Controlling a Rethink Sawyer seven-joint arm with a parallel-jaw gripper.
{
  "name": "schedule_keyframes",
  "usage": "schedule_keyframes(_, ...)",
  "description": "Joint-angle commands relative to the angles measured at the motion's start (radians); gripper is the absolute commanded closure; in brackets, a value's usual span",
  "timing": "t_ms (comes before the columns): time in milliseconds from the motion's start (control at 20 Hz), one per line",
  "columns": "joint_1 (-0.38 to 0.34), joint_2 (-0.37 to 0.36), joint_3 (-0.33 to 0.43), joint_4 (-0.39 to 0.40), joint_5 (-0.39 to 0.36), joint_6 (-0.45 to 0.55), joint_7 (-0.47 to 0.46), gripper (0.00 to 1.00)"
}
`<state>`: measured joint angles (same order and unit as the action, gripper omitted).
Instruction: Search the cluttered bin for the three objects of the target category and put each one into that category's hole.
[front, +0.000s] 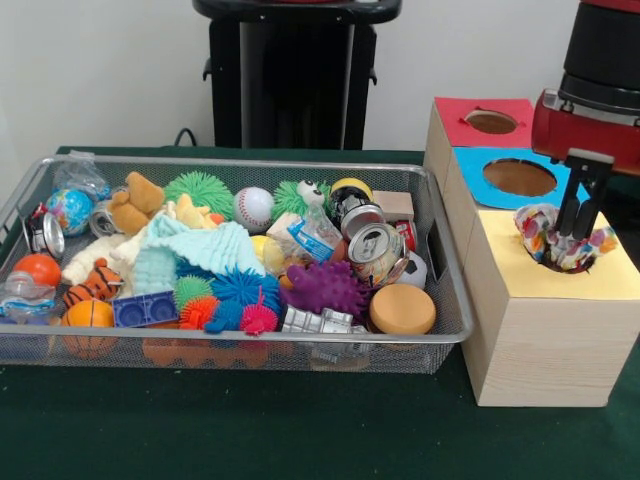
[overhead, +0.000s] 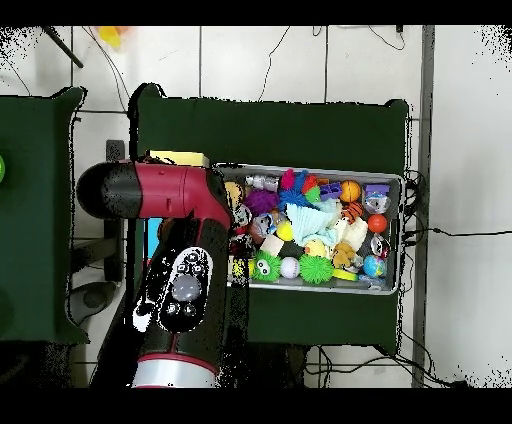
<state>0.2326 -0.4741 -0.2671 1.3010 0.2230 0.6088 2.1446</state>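
Front view: wire-mesh bin (front: 30, 195) at 9 o'clock, wooden box (front: 545, 335) at 3 o'clock, a narrow gap between them.
Open room: bare green counter (front: 250, 425) along 6 o'clock.
Fingers: gripper (front: 566, 246) pinched on crumpled, multicoloured soft cloth (front: 533, 224), at the round hole in the yellow panel (front: 610, 280).
Texture: spiky rubber balls, dented cans, plush.

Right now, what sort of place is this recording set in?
Probably a robotics lab sorting station: a green-covered table, a wire mesh bin heaped with toys and cans, and a wooden box with colour-coded holes.
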Motion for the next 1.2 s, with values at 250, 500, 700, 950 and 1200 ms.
schedule_keyframes(250,-0.056,0.080,0.097,-0.015,0.024,0.029,0.125,1.00)
schedule_keyframes(500,-0.065,0.087,0.107,-0.013,0.020,0.012,0.113,1.00)
schedule_keyframes(700,-0.069,0.093,0.109,-0.022,0.017,0.015,0.107,1.00)
schedule_keyframes(950,-0.070,0.104,0.127,-0.017,0.026,-0.012,0.118,1.00)
schedule_keyframes(1200,0.007,0.101,0.065,0.011,0.054,-0.003,0.247,1.00)
